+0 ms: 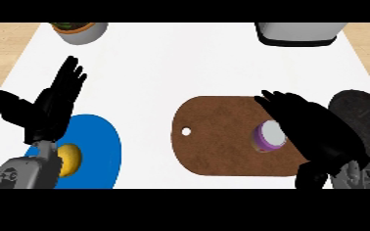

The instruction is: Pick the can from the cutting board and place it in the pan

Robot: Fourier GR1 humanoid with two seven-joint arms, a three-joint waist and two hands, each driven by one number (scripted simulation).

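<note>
From my station I count one can [272, 135], one cutting board [224, 137], one pan [354, 112], one blue plate [98, 147] and one yellow item [69, 159] sitting on that plate, plus two vessels at the far edge of the counter [180, 63]: a grey bowl [81, 32] with something green and brown in it at the far left, and a pale container with a dark base [298, 33] at the far right, both cut off by the top of the view. The can, purple-sided with a pale top, stands on the right end of the brown cutting board, close to the board's right edge. My right hand [311, 127] is over it, its dark fingers arched across the can's right side and its thumb low near the board's front corner; the fingers are curved toward the can, but I cannot tell whether they actually close on it. The pan is a dark round shape just beyond the board's right edge, largely hidden behind my right hand and clipped by the view's right side. My left hand [54, 103] shows at the left, open with fingers straight and pointing up, holding nothing, resting above the blue plate's left part. The board has a small hole near its left end. Between the plate and the board lies a white strip of counter, and a broad white stretch runs from the board to the two far vessels.
</note>
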